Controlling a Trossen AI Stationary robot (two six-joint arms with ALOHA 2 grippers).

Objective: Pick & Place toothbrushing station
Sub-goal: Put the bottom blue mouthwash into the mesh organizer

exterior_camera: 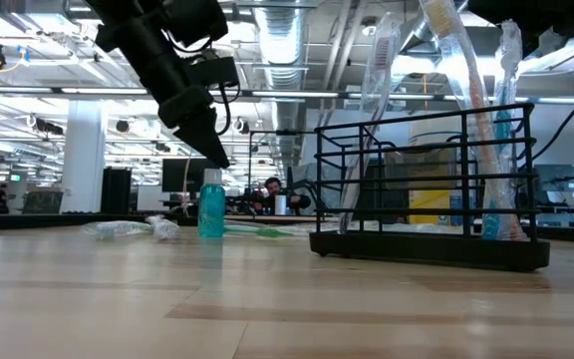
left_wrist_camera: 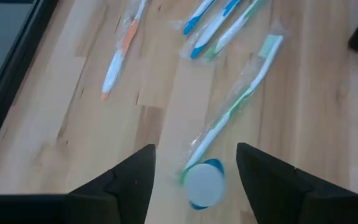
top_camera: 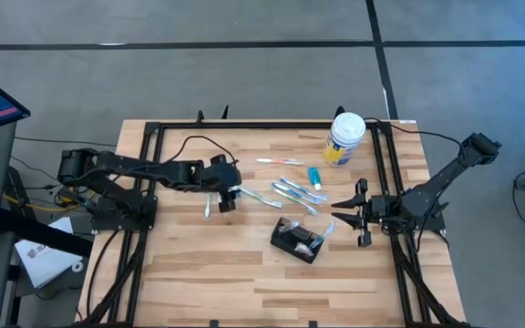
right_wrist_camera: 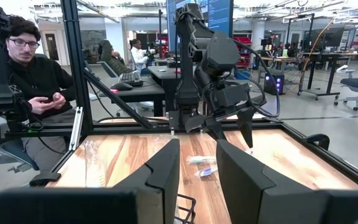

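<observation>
The toothbrushing station (top_camera: 297, 239), a black wire holder with wrapped toothbrushes (exterior_camera: 466, 90) upright in it, stands on the table near the middle; it fills the right of the low view (exterior_camera: 427, 199). My left gripper (top_camera: 229, 196) hangs open, slanting down, left of the station. A small blue bottle with a white cap (left_wrist_camera: 204, 185) stands upright on the table (exterior_camera: 211, 207) just below and between its fingertips (left_wrist_camera: 196, 168). My right gripper (top_camera: 343, 211) waits open and level at the table's right, with nothing between its fingers (right_wrist_camera: 197, 168).
Several wrapped toothbrushes (top_camera: 292, 189) lie loose beyond the station; a green one (left_wrist_camera: 235, 102) reaches the bottle. A teal bottle (top_camera: 314, 178) and a white-lidded yellow tub (top_camera: 345, 138) stand farther back. Black frame rails (top_camera: 386, 173) run along the sides. A person (right_wrist_camera: 23, 68) sits beyond the left edge.
</observation>
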